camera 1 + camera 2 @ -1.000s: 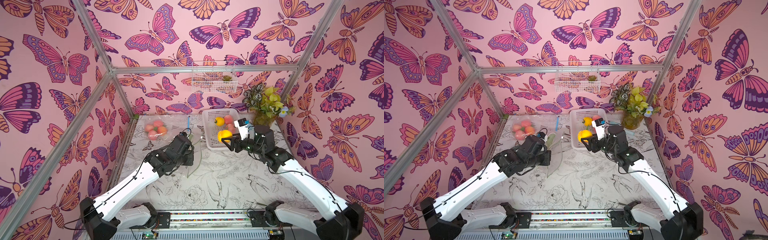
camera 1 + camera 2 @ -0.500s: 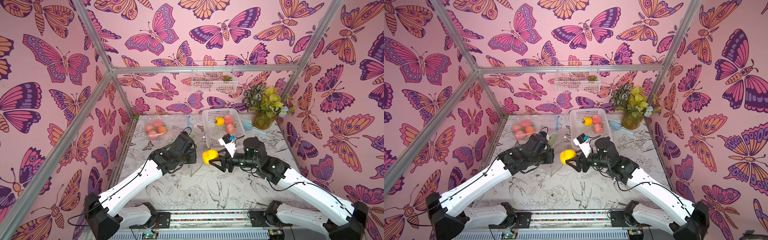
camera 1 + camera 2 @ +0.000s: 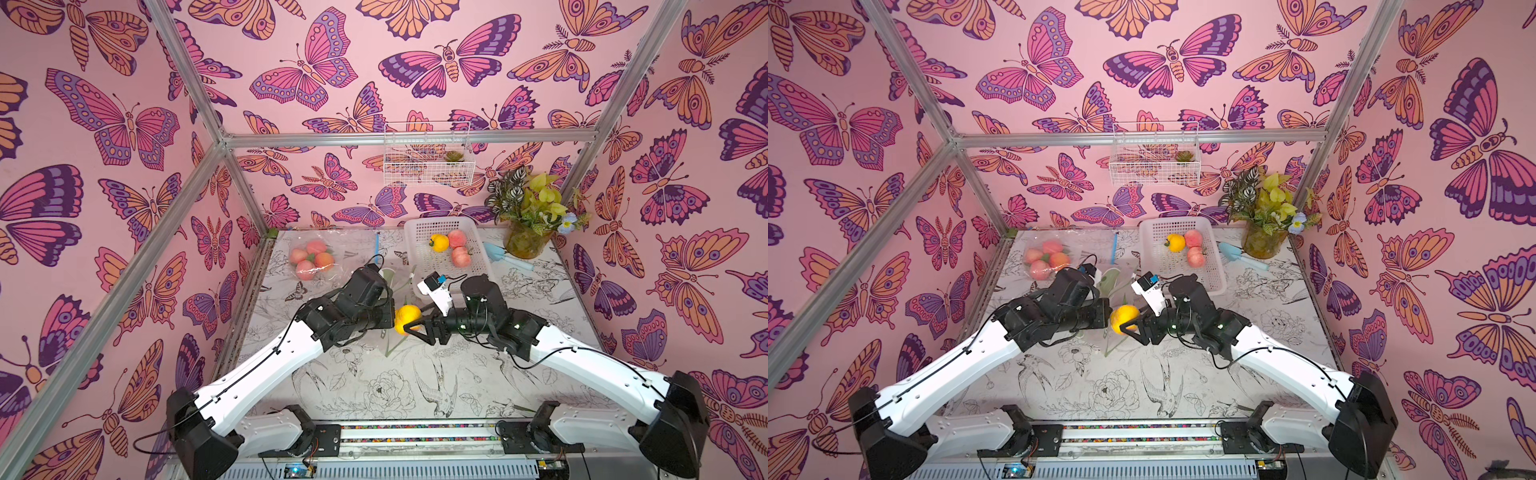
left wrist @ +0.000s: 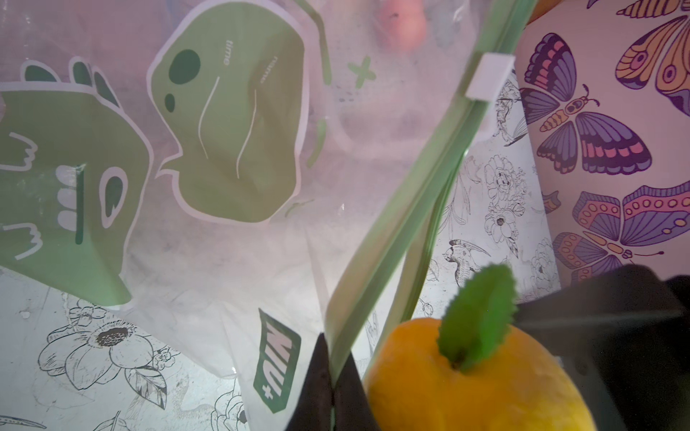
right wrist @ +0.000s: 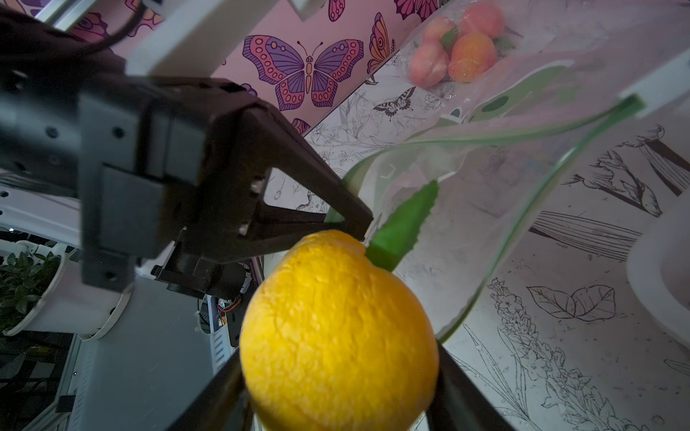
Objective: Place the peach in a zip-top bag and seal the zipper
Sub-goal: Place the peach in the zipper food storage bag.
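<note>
Left gripper (image 4: 330,377) pinched tight on the zip-top bag (image 4: 231,242) at its green rim, mouth seemingly agape. Right gripper (image 3: 415,324) clamped the yellow peach (image 5: 336,328) just beside that opening.

the bag (image 4: 224,268) carries the only print that reads, in the left wrist view. its green speech bubble (image 4: 231,130) has two small white words turned sideways: "time", and another too blurred to be sure of, maybe "name". a green plus sign (image 4: 361,72) stands near the bubble. a green tag (image 4: 277,367) printed on the bag shows white block letters like "niu+", first letter unsure.
</note>
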